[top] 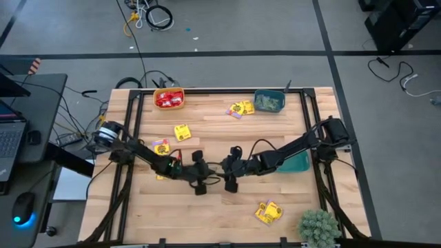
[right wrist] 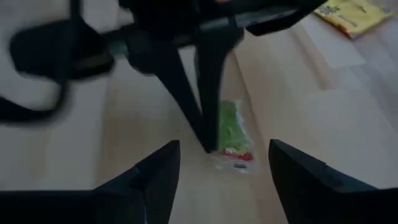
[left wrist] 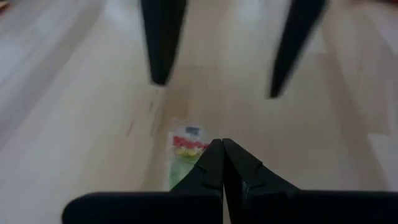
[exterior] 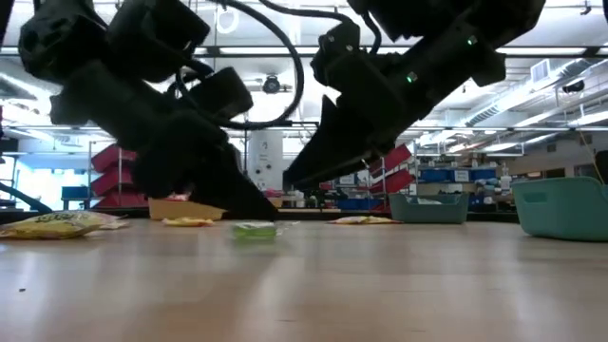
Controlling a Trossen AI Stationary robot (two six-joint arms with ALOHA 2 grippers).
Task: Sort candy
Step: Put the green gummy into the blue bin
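Several yellow packets (top: 182, 131) left loose on table (top: 289, 207); red ones seen in orange bowl (top: 169, 98), green in teal bowl (top: 269, 102). Sorting judged partly done. Green packet (right wrist: 233, 132) lies mid-table between grippers. Left gripper (left wrist: 222, 144) closed, tips just beside packet, nothing held. Right gripper (right wrist: 224, 152) spread wide, empty, poised over packet.

Green candy packet (right wrist: 232, 134) lies flat mid-table; yellow packets (top: 182, 131) lie scattered across the wood, a pair (top: 269, 212) near the front edge; red packets (top: 169, 100) fill the orange bowl.
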